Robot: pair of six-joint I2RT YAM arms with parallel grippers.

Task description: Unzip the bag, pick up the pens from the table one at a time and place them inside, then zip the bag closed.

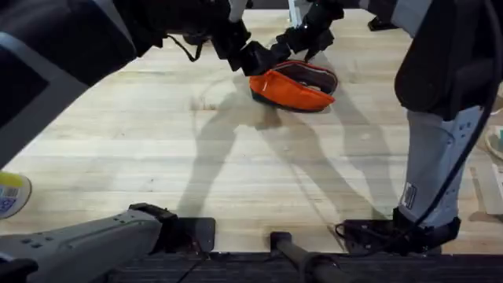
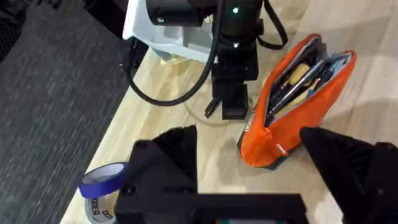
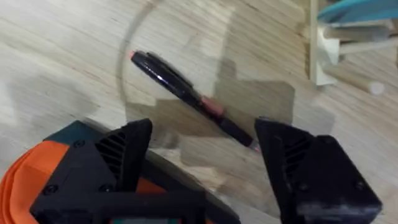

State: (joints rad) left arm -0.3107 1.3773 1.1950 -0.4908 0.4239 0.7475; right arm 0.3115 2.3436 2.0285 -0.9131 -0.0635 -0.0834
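Note:
The orange bag [image 1: 292,88] lies at the far middle of the table [image 1: 236,157], zipper open; the left wrist view shows its mouth gaping [image 2: 298,93] with slim items inside. My left gripper [image 2: 249,158] is open, close to the bag's near end, touching nothing. It appears in the overhead view just left of the bag [image 1: 255,59]. My right gripper [image 1: 302,35] hangs behind the bag, open, fingers straddling a black pen [image 3: 186,93] that lies flat on the wood. From the left wrist, the right gripper [image 2: 231,102] stands fingertips down beside the bag. A corner of the bag [image 3: 25,180] shows by the right fingers.
A blue tape roll [image 2: 102,183] lies near the table's edge by the left gripper, and a white bin [image 2: 165,28] sits behind the right gripper. Wooden and teal items [image 3: 348,28] lie beyond the pen. Another roll [image 1: 9,192] sits at the left edge. Bare wood stretches in front.

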